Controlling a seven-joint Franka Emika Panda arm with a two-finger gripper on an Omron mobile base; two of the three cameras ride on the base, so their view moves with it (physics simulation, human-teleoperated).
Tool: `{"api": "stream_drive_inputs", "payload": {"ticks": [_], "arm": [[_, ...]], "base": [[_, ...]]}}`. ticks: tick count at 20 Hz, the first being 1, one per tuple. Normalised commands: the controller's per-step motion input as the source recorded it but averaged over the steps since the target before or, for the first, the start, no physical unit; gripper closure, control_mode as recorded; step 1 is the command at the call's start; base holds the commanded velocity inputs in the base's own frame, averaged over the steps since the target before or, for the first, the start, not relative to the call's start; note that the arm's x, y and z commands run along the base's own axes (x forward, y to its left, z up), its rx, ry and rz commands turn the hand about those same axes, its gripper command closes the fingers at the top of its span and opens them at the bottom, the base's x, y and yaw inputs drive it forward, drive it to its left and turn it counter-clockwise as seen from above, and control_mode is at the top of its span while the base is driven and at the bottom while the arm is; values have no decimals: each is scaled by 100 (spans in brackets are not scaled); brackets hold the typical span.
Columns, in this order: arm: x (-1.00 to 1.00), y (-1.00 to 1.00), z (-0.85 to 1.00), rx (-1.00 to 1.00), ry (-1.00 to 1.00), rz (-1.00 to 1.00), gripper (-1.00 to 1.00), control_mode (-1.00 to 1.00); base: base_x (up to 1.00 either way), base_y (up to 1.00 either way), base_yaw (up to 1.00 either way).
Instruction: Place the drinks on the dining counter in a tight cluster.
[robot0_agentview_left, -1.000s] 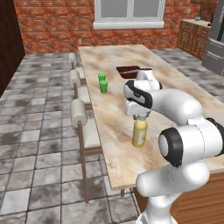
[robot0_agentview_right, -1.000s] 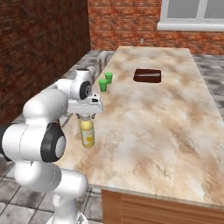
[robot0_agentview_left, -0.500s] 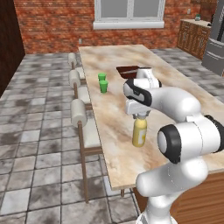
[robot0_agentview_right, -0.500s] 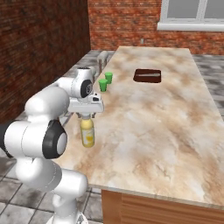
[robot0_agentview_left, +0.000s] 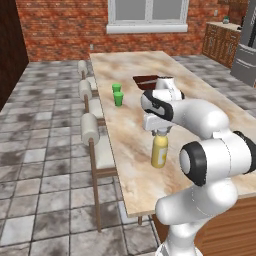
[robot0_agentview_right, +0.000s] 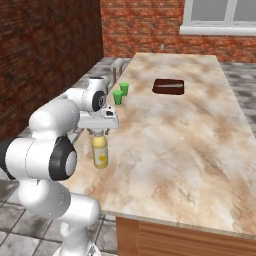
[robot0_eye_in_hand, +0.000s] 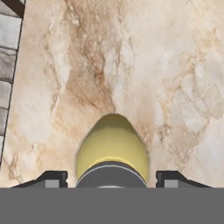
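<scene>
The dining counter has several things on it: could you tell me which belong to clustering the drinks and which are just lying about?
Part of the job:
- yellow juice bottle, standing upright
- dining counter
- gripper, open, fingers either side of the bottle's cap

Just lying about:
- two green cups
- stools alongside the counter

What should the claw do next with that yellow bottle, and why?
Probably close on the cap. The claw hangs straight over the yellow bottle, which stands upright on the counter. Its fingers sit either side of the grey cap with gaps showing, so nothing is gripped yet.
</scene>
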Motion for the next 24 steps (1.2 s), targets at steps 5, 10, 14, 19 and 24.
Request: {"api": "stream_drive_inputs", "payload": {"ticks": [5,10,14,19,24], "arm": [[0,0,0,0,0,0,-100,-100],[0,0,0,0,0,0,-100,-100],[0,0,0,0,0,0,-100,-100],[-14,-2,7,0,-5,0,-100,-100],[-38,-11,22,4,-17,0,-100,-100]], "base": [[0,0,0],[0,0,0],[0,0,0],[0,0,0],[0,0,0]]}}
